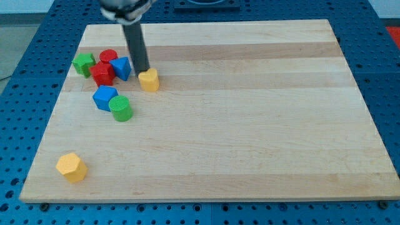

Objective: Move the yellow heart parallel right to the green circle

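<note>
The yellow heart [149, 80] lies on the wooden board [250, 125] in the upper left part of the view. My tip [142, 70] is just above and left of it, touching or nearly touching its upper left edge. The green circle [120, 108] lies below and left of the heart, against a blue block [105, 97]. The rod rises from the tip to the view's top.
A cluster lies left of the tip: a blue block [121, 67], a red block [102, 74], a red circle [109, 57] and a green block [84, 64]. A yellow hexagon-like block [70, 167] lies near the board's bottom left corner.
</note>
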`<action>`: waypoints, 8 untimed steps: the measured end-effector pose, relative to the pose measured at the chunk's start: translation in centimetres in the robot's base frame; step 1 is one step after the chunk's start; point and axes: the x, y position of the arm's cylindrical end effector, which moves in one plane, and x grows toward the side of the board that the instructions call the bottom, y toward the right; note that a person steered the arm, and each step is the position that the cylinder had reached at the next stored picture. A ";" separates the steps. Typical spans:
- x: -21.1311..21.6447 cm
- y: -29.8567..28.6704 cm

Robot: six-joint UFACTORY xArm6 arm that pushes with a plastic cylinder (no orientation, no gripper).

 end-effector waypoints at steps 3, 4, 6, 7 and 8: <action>-1.6 0.9; -0.9 5.0; 10.4 6.9; 7.3 8.6; 1.2 8.5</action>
